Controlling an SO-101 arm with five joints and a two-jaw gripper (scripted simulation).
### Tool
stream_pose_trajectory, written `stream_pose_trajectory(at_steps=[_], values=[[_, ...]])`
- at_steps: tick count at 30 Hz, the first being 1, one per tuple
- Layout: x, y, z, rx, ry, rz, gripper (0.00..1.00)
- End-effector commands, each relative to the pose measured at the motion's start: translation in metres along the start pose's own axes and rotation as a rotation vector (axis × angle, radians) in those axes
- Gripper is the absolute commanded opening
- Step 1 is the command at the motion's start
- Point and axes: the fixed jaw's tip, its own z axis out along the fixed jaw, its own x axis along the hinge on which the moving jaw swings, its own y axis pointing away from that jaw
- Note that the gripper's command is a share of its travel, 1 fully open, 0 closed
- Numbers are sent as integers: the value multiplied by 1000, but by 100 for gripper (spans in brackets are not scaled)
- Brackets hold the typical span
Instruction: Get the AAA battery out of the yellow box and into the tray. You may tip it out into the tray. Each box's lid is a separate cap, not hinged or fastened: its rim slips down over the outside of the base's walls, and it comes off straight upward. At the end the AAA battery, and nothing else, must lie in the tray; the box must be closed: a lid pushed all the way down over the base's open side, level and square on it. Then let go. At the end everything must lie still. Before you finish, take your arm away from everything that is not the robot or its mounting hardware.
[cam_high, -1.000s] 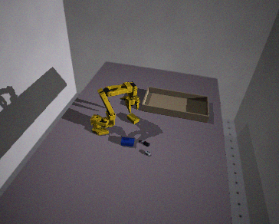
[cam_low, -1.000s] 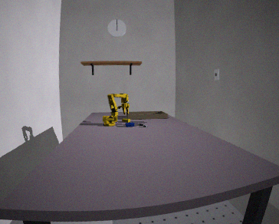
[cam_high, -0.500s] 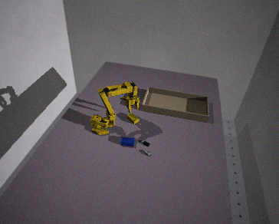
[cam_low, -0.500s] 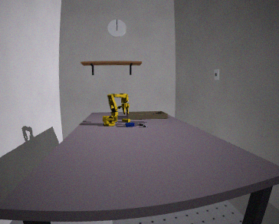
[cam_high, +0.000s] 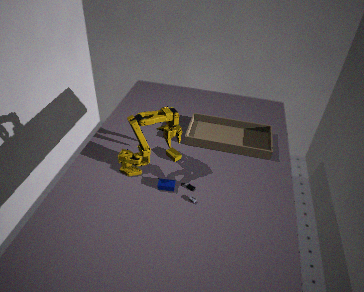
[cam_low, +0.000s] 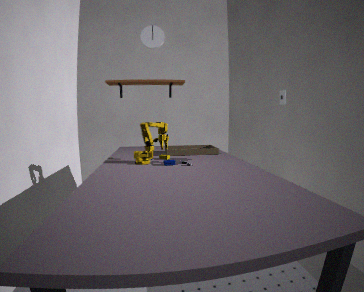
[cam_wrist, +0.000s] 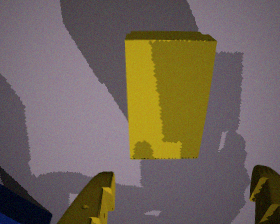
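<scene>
The yellow box (cam_high: 174, 154) (cam_low: 164, 157) (cam_wrist: 167, 100) lies on the table near the arm, showing a plain closed face upward; whether that is the lid or the base is not clear. The AAA battery is not visible in any view. My gripper (cam_high: 175, 144) (cam_low: 164, 148) (cam_wrist: 182, 171) is open and empty, above the table by the yellow box. In the wrist view the box lies ahead of the two fingertips, not between them. The wooden tray (cam_high: 225, 148) (cam_low: 192, 151) stands beyond the box, toward the back right; no object shows inside it, only shadow.
A blue box (cam_high: 166, 185) (cam_low: 169, 162) (cam_wrist: 20, 206) lies on the near side of the yellow box. A small black object (cam_high: 189, 186) and a small pale object (cam_high: 193, 200) lie to its right. The tray's raised walls border the area right of the gripper.
</scene>
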Motion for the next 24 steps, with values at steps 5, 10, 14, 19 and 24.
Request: stream_pose_trajectory(at_steps=[5, 10, 14, 19, 24], values=[[0, -4, 1, 30, 5, 2, 28], [0, -5, 7, 30, 5, 2, 28], [0, -5, 11, 30, 5, 2, 28], [0, -6, 20, 30, 5, 2, 28], [0, -6, 30, 30, 5, 2, 28]])
